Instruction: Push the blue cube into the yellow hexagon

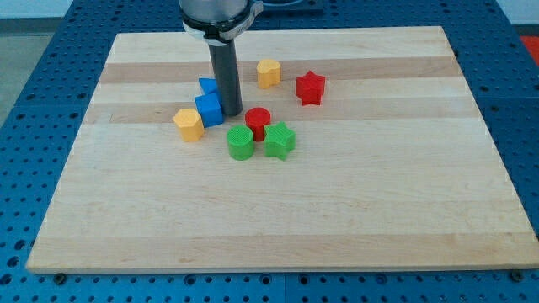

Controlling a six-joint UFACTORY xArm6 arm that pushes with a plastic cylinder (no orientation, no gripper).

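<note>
Single view of a pale wooden tabletop with lengthwise grain, resting on a blue perforated bench.

Nearest the view's bottom lie a ribbed green cylinder and a green star, a small gap apart. Just beyond them sits a red cylinder.

Next, the task pair: a yellow hexagon, and at its 2 o'clock the blue cube, the two just beside one another, possibly touching. The tip stands at the cube's 3 o'clock, against or just beside its face. The arm carries no fingers, only a dark, smooth, straight rod, so no spread or pinch can be told.

Behind the cube, a second blue block is partly hidden by the rod, its shape unclear. Farthest lie a yellow heart and a red star.

Judgement: the step is nearly complete. A short push toward 8 o'clock, through the cube's centre, should seat it squarely; an off-centre push would likely spin the cube past the hexagon. The blocks look like matte moulded plastic and should slide readily.
</note>
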